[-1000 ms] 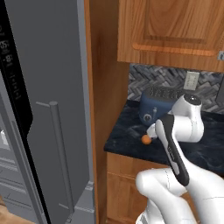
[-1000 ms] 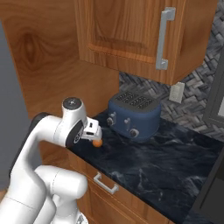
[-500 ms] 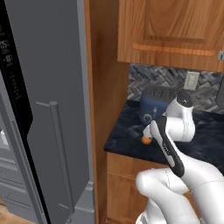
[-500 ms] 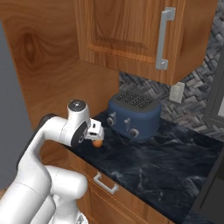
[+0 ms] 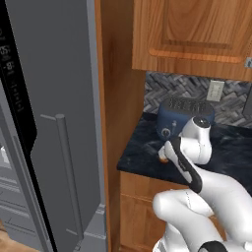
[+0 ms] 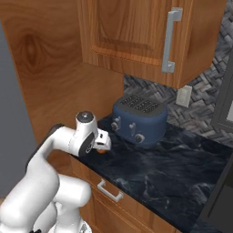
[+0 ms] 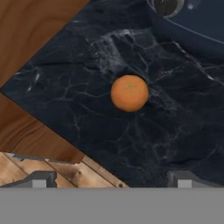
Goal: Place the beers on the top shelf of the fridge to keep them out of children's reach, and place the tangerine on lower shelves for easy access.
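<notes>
The tangerine [image 7: 129, 93], a small orange ball, lies on the dark marble counter [image 7: 78, 105] close to the blue toaster's front. My gripper [image 7: 112, 180] hangs open just above it, fingertips [image 7: 41, 179] spread wide with nothing between them. From the right base view the white hand [image 6: 103, 141] leans over the tangerine [image 6: 103, 152], which peeks out beneath it. In the left base view the tangerine [image 5: 162, 159] is mostly hidden by my gripper. The grey fridge [image 5: 54, 74] stands at the left, its door swung open. The beers, the top shelf and the lower shelves are out of view.
The blue toaster [image 6: 139, 119] sits at the back of the counter against a woven tile wall. Wooden cabinets [image 6: 132, 32] hang overhead. A wooden side panel [image 5: 115, 98] separates counter and fridge. The counter's front edge [image 7: 65, 140] runs close to the tangerine.
The arm has swung a little further towards the tangerine, bringing the hand over it. The gripper has stayed open and the tangerine has not moved.
</notes>
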